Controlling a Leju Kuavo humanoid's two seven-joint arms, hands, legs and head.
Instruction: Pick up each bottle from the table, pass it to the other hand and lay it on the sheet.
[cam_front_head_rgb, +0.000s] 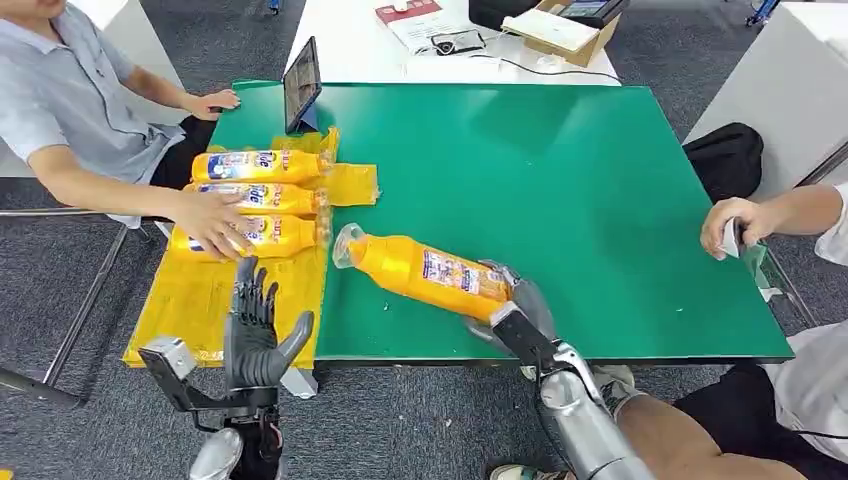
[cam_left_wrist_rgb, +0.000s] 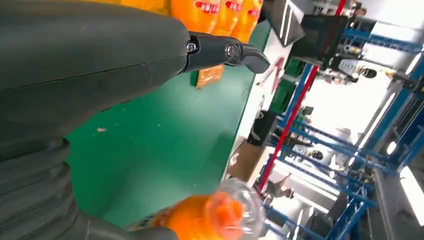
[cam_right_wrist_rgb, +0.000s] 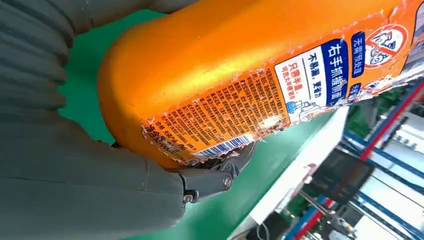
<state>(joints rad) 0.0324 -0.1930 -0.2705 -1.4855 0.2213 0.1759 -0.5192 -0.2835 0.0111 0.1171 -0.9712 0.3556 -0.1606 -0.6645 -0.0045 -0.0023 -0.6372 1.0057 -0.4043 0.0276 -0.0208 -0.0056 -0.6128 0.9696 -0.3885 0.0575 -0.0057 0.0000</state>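
Head view, from left to right: a person's hand (cam_front_head_rgb: 212, 222) rests on the nearest of three orange bottles (cam_front_head_rgb: 262, 166) that lie side by side on the yellow sheet (cam_front_head_rgb: 200, 300) at left centre of the frame. At lower left the left hand (cam_front_head_rgb: 257, 330) stands upright with fingers spread wide, holding nothing. At lower centre the right hand (cam_front_head_rgb: 515, 305) grips the base of a fourth bottle (cam_front_head_rgb: 425, 268), orange with a clear cap and a torn blue-and-white label, held on its side over the green table (cam_front_head_rgb: 600, 200), cap pointing toward the sheet. That makes four bottles and one sheet.
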